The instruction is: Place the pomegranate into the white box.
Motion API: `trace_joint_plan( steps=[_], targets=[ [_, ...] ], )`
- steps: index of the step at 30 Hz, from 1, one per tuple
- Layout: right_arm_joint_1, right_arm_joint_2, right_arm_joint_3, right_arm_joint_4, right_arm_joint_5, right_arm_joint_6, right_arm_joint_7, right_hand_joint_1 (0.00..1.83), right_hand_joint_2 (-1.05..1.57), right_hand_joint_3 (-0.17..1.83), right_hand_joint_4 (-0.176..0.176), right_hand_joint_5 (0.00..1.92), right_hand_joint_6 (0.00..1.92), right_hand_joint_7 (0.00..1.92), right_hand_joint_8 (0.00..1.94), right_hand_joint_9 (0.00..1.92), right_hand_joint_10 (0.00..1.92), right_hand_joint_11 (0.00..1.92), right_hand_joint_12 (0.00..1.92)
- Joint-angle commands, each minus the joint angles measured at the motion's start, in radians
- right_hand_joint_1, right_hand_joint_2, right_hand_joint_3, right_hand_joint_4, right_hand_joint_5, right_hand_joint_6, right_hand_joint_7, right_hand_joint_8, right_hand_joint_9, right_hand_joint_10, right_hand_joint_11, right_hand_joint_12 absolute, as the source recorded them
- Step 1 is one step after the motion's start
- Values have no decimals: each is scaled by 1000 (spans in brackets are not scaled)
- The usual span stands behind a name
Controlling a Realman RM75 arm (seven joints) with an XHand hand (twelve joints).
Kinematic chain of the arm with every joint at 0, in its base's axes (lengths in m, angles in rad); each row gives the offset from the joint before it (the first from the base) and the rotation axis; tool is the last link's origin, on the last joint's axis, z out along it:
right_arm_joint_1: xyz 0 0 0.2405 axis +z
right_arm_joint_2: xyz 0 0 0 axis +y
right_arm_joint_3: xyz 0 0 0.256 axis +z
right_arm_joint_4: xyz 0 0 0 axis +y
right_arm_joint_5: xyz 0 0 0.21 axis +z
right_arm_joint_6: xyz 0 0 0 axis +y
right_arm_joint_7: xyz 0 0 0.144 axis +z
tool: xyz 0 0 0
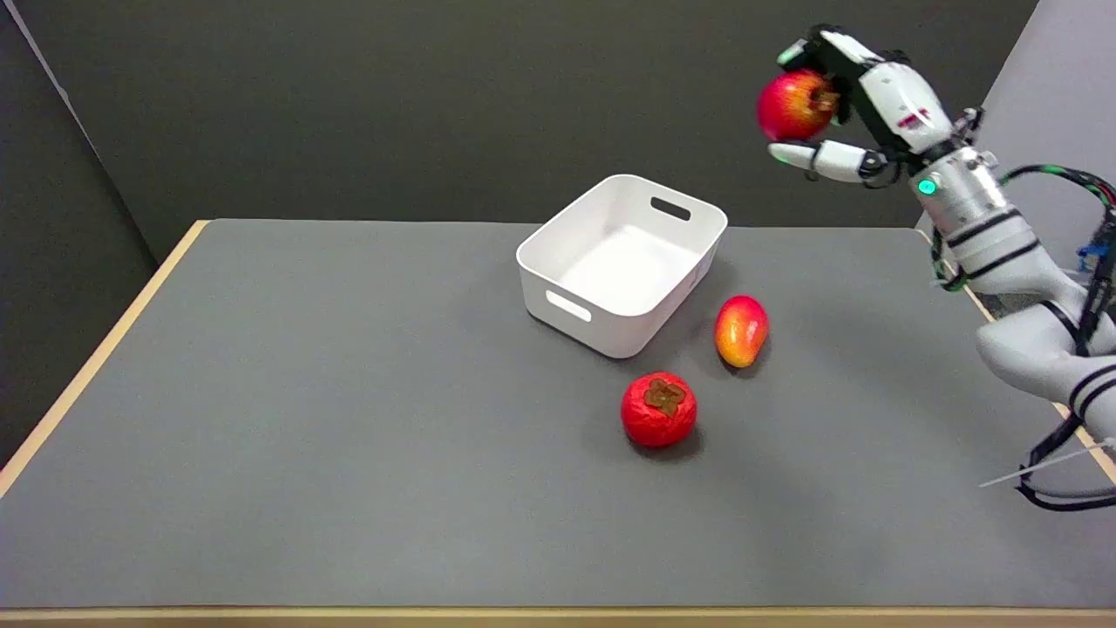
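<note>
While the right hand grips the pomegranate aloft, the white box sits at its seven o'clock.

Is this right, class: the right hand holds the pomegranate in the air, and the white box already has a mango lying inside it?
One detail is wrong. The head view shows the white box holding nothing; the mango lies on the table beside it. The right hand does hold the pomegranate in the air.
</note>
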Motion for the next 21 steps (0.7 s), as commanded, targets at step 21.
trace_joint_plan(
  steps=[21],
  targets=[
    [357,-377,-431,-260,-431,-189,200,1326,1229,92,-162,498,1570,757,1424,714,1574,828,1921]
  ],
)
